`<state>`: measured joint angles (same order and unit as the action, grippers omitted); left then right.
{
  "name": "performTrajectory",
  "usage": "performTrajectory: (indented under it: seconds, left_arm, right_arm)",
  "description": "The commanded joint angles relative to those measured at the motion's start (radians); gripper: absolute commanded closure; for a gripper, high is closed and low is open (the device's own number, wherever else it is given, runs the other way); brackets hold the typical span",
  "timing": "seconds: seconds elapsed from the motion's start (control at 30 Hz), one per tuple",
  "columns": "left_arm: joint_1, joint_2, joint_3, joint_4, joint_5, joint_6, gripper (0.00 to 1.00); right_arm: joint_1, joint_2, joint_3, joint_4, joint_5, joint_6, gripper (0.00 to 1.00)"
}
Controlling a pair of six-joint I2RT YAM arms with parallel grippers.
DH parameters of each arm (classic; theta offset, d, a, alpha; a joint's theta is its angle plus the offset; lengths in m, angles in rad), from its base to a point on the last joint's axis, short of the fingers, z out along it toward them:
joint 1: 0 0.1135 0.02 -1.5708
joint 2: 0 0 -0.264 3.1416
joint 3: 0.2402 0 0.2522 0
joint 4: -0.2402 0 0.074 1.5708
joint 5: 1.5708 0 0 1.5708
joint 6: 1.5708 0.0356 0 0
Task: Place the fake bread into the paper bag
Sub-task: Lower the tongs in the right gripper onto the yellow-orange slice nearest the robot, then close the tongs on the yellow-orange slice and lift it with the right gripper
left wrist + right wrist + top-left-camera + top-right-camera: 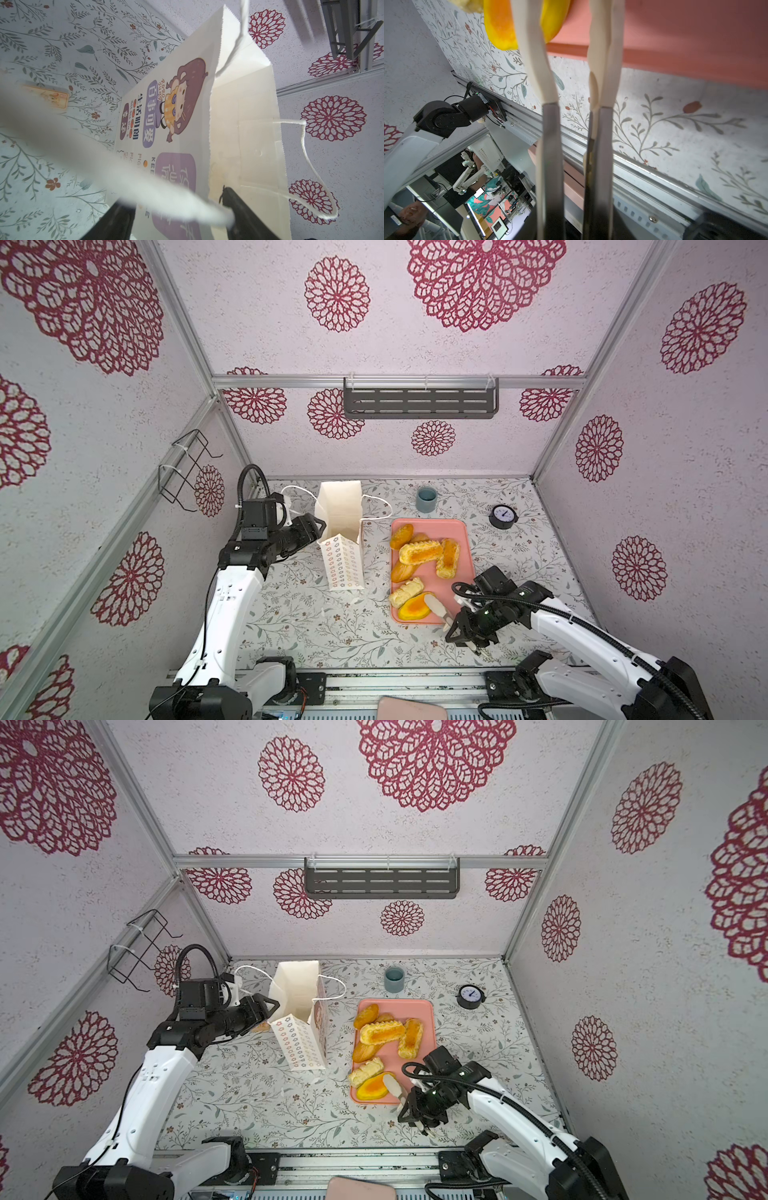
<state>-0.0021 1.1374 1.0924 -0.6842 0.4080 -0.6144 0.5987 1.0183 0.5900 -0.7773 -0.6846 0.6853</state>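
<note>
The paper bag (343, 564) stands upright at the back left of the table, mouth open, just left of the pink tray (460, 531). Only my left wrist view shows its printed front: a cartoon girl with "RORO JUMP" in small letters beside her, a purple label reading 百事可爱, and dark blue 生活明朗. Lower down is "KEE", cut off by the blurred cord handle (83, 145) close to the lens. Both top views give the flower-outline side and the open mouth instead.

My left pincer (312, 531) is at the bag's rim with its fingers (239, 207) apart, one outside the printed front and one inside the mouth.

The fake bread (419, 551) lies on the tray, about seven pieces as far as I can count. My right pincer (459, 628) is clamped on a pair of tongs (436, 608) at the tray's near end. The right wrist view shows what the top views hide. The cream tips stand apart, one across the orange oval pastry (500, 25), the other over bare tray.

Behind the tray sit a grey-blue cup (427, 499) and a small round dial (503, 517), its figures too small to read.
</note>
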Motion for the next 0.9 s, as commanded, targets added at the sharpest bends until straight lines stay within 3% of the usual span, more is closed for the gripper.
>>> performTrajectory:
  seconds: [0.0,0.37,0.87]
  left_arm:
    - [-0.004,-0.019,-0.005,0.026,-0.004,0.004,0.31]
    - [-0.004,-0.015,0.015,0.016,-0.004,0.008,0.32]
    - [-0.004,0.006,0.070,0.001,0.021,0.009,0.55]
  right_arm:
    - [0.004,0.000,0.021,0.026,-0.014,0.009,0.70]
    - [-0.003,-0.055,0.132,-0.156,0.110,-0.049,0.82]
    - [-0.025,-0.109,0.332,-0.383,0.246,-0.121,0.83]
